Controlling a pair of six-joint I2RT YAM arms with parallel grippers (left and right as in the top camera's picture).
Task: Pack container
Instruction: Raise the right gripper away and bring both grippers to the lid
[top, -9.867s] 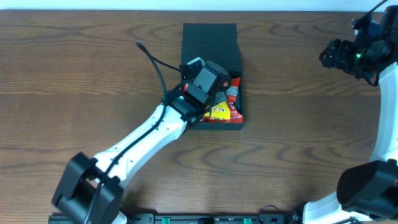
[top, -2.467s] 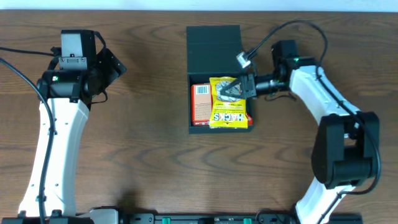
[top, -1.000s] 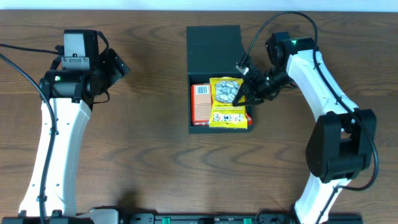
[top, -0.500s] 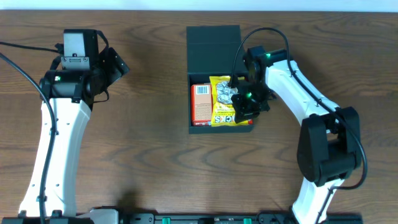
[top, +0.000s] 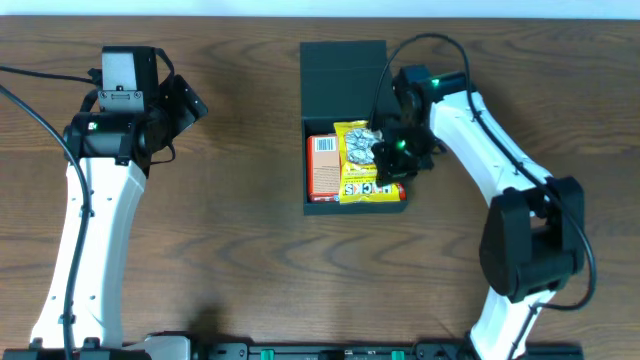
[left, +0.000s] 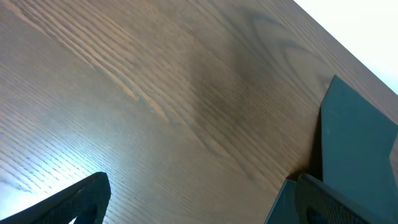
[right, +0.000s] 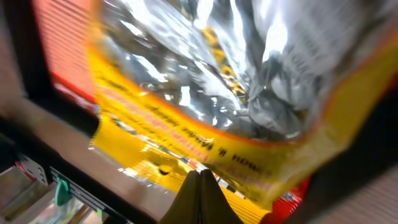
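The left gripper (top: 188, 107) hovers over the table (top: 230, 200), fingers spread wide. The container (top: 343, 75) sits mid-table, its long axis running away from the robot and its flap lid open at the far end. The right gripper (top: 387, 160), fingers pressed together, is over the yellow packet (top: 355, 188) inside.

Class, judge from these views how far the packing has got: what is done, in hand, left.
Done: an orange packet and a yellow packet lie inside the container. In hand: the shut right tool is down at the yellow packet, apparently tucking it in. Left: the flap lid lies open.
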